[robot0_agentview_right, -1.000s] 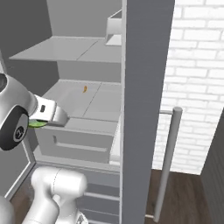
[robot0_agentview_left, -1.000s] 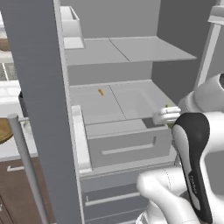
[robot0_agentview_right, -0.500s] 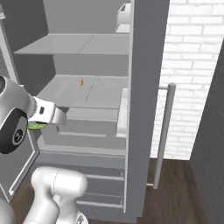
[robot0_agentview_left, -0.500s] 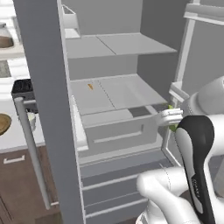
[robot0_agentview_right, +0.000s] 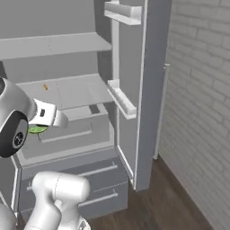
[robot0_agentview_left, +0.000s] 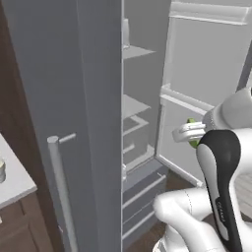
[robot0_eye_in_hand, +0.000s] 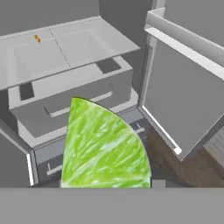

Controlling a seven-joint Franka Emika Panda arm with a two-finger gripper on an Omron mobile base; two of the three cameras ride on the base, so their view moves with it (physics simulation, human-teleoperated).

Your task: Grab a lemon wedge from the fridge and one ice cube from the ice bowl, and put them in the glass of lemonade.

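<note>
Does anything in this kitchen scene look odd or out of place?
The fridge stands with its doors wide open while the robot's fingers hold a green lemon wedge outside it. A tiny orange bit lies alone on a shelf. Nothing looks spilled or broken.

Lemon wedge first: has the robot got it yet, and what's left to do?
Done: the fridge stands open and the lemon wedge is out of it. In hand: the gripper holds the yellow-green wedge in front of the shelves. Left: dropping it into the lemonade, then fetching an ice cube and adding that too.

left base: looked right into open fridge point(robot0_agentview_left: 142, 108) | right base: faced its shelves | hand: close, shared drawers
</note>
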